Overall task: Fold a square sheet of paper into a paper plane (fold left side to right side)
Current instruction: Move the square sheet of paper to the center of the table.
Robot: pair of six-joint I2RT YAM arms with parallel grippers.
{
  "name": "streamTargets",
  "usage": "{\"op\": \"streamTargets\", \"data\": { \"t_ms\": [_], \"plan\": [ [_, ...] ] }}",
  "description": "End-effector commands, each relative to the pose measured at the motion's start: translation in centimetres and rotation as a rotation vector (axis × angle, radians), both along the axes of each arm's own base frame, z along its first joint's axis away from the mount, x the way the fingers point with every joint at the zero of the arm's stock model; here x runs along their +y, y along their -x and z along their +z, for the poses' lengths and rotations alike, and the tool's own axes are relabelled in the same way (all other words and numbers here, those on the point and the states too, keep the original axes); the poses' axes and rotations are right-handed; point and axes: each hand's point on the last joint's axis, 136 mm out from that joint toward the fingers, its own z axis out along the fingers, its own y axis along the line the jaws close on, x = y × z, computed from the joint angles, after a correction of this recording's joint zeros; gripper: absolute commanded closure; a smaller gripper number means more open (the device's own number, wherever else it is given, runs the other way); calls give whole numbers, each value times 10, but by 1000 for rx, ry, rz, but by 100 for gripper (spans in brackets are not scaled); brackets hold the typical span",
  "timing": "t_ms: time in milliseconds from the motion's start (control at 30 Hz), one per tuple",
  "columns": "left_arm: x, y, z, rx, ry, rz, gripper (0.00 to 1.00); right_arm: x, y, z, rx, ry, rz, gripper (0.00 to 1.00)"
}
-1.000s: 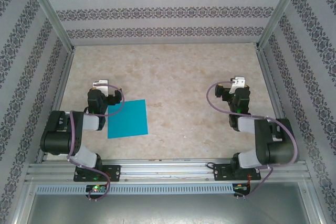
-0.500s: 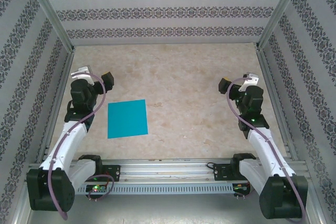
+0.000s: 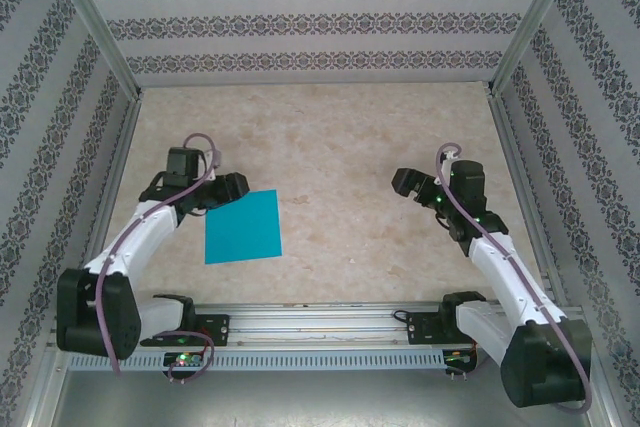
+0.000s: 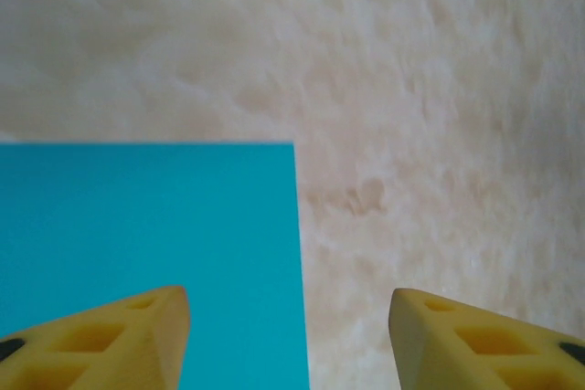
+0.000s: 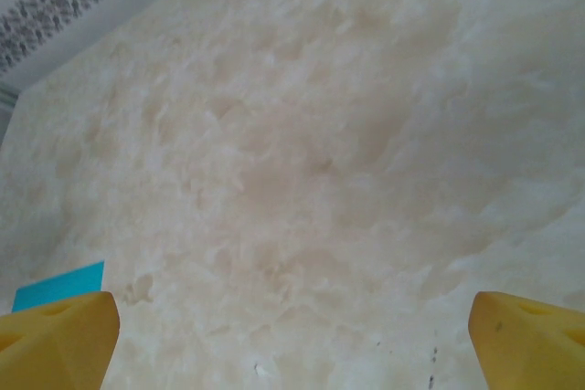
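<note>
Lying flat on the table [image 3: 340, 137], the teal sheet of paper [image 3: 243, 229] is on the left half, near the front. It shows no crease, so I judge that the first fold is not yet made. The left gripper [image 3: 232, 190] hangs over the far edge of the sheet, close to its far right corner. In the left wrist view its yellow fingers [image 4: 119, 340] stand apart with nothing between them; one straight edge of the sheet runs under the gap, and a corner lies just ahead. The right gripper [image 3: 403, 182] is well apart from the sheet, over bare table, with jaws wide and empty.

To do the step well, I think one finger must slide under the thin edge, because flat paper gives little to catch. The pinch should be close to a left corner, the lift low, and the left side should go over until it meets the right side evenly before any pressing.

To the right of the sheet the table is free as far as the right gripper, so the fold has room. The metal rail [image 3: 320, 315] is near the front edge of the sheet, and the side wall [image 3: 60, 147] is close behind the left arm.
</note>
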Motion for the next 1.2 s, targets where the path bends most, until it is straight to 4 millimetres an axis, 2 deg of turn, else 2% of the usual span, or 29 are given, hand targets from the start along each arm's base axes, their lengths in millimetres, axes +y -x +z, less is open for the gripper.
{"op": "streamTargets", "data": {
  "t_ms": [0,200,567,767,1167],
  "plan": [
    [-25,20,-21,141,44,-56,45,7,-3,10,-10,10,19,2],
    [-43,38,-68,286,-20,-87,53,7,-2,13,-22,41,20,2],
    [-65,35,-108,377,-28,-84,62,-2,3,24,-50,103,-4,2],
    [-109,29,-118,399,-23,-168,64,-4,3,27,-49,110,-19,2],
    [-210,-4,-119,382,39,-218,67,-9,6,15,2,118,-49,2]
  ]
}}
